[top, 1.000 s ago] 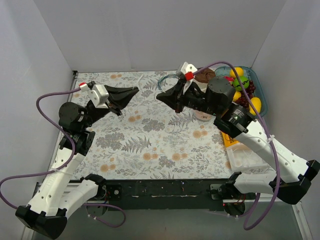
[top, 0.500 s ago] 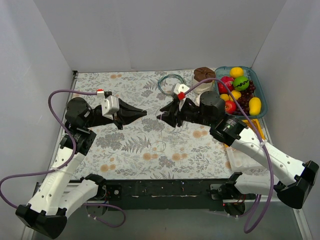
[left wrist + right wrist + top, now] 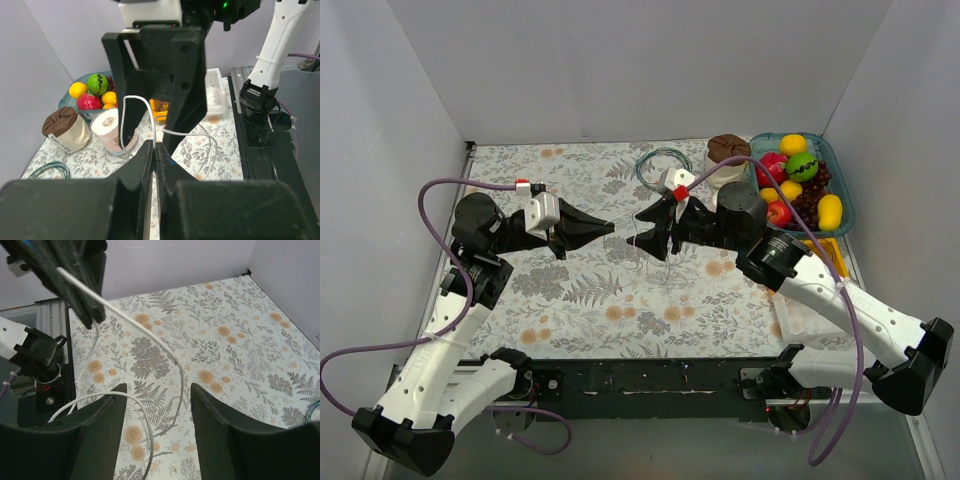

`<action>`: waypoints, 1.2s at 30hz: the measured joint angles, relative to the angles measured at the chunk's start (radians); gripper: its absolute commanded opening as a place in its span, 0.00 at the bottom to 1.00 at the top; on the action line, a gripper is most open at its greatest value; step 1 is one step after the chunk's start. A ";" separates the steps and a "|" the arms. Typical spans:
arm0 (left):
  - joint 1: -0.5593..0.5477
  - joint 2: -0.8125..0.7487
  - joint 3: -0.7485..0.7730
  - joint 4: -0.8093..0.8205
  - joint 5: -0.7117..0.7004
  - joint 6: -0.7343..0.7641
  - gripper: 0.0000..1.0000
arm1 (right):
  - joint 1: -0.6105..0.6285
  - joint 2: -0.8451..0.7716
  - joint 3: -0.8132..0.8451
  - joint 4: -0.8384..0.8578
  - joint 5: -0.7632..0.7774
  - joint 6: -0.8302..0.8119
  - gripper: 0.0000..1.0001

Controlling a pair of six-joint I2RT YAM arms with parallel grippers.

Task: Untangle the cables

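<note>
A thin white cable [image 3: 150, 112] rises out of my left gripper [image 3: 155, 146], whose jaws are shut on it above the middle of the flowered table. In the top view the left gripper [image 3: 609, 227] points right, tip to tip with the right gripper [image 3: 648, 236]. In the right wrist view the right gripper [image 3: 159, 396] stands open, and the white cable [image 3: 170, 352] runs down from the left gripper [image 3: 80, 295] and hangs between the fingers. One loop of it lies against the left fingertip [image 3: 112, 397]. A second, teal cable [image 3: 660, 163] lies coiled on the table behind the grippers.
A blue bin of toy fruit [image 3: 842, 190] stands at the back right, with a brown-topped bag [image 3: 728, 148] and a white roll [image 3: 722, 176] beside it. A white tray [image 3: 802, 320] and an orange item [image 3: 776, 280] lie under the right arm.
The right gripper has opened and is now closing on the white cable. Both grippers have come nearer and closer together over the table's middle; the left stays shut on the cable.
</note>
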 measured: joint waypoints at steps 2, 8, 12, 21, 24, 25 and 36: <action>0.000 0.000 0.003 0.000 0.004 -0.001 0.00 | 0.000 0.029 0.010 0.014 0.021 0.020 0.59; 0.000 0.000 0.010 0.021 0.008 -0.019 0.00 | 0.000 0.092 0.010 0.039 0.032 0.077 0.03; 0.000 -0.002 0.010 0.033 0.004 -0.036 0.00 | 0.000 0.095 0.013 0.020 0.078 0.098 0.01; 0.000 -0.060 -0.091 0.035 -0.057 -0.053 0.98 | -0.156 -0.022 0.014 -0.127 0.204 0.171 0.01; 0.000 -0.082 -0.171 0.009 -0.113 -0.042 0.98 | -0.258 -0.085 0.014 -0.208 0.266 0.217 0.01; 0.000 -0.085 -0.192 0.002 -0.137 -0.044 0.98 | -0.301 -0.110 0.014 -0.243 0.292 0.237 0.01; 0.000 -0.231 -0.583 -0.002 -0.546 -0.331 0.98 | -0.522 -0.562 -0.159 -0.654 0.814 0.520 0.01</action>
